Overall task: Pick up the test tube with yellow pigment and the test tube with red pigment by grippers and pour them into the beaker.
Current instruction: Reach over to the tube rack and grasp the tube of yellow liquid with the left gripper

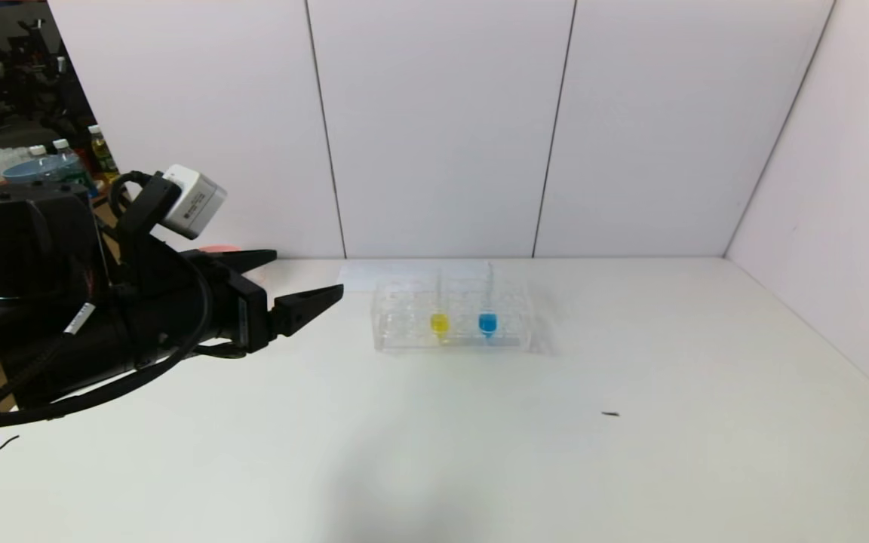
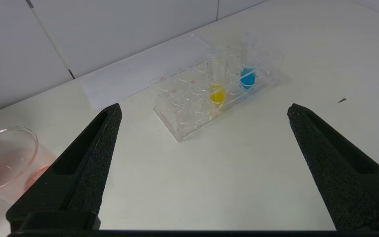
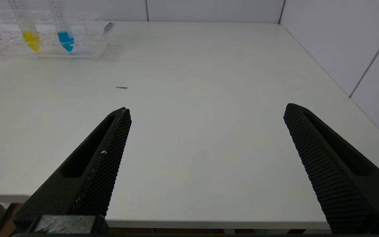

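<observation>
The test tube with yellow pigment stands upright in a clear rack at the table's back middle. My left gripper hovers to the left of the rack, apart from it, open and empty. The beaker is a clear cup with a reddish tint at its base. It sits beside the left gripper and is hidden behind that arm in the head view. My right gripper is open and empty over the table's near edge. The test tube with red pigment is out of view.
A blue-liquid tube stands in the rack to the right of the yellow one. A white paper sheet lies behind the rack. A small dark speck lies on the table. White walls close off the back and the right.
</observation>
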You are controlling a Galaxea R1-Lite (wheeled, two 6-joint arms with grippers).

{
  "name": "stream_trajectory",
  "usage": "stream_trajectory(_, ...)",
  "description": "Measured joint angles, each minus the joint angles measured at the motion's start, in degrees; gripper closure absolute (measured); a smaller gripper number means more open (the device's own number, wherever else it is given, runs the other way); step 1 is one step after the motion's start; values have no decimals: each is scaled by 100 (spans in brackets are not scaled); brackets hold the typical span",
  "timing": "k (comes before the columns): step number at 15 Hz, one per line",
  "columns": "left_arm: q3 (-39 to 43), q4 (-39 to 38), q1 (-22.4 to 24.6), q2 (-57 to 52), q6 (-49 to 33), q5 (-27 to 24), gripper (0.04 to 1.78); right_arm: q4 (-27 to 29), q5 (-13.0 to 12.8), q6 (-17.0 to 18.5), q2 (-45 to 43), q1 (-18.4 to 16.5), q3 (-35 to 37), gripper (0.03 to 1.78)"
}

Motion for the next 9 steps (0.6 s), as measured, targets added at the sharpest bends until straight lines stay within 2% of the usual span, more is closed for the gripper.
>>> stream_trajectory(9,-93,-846,-358,907,-285,26,6,0,0,0,0,0,0,11)
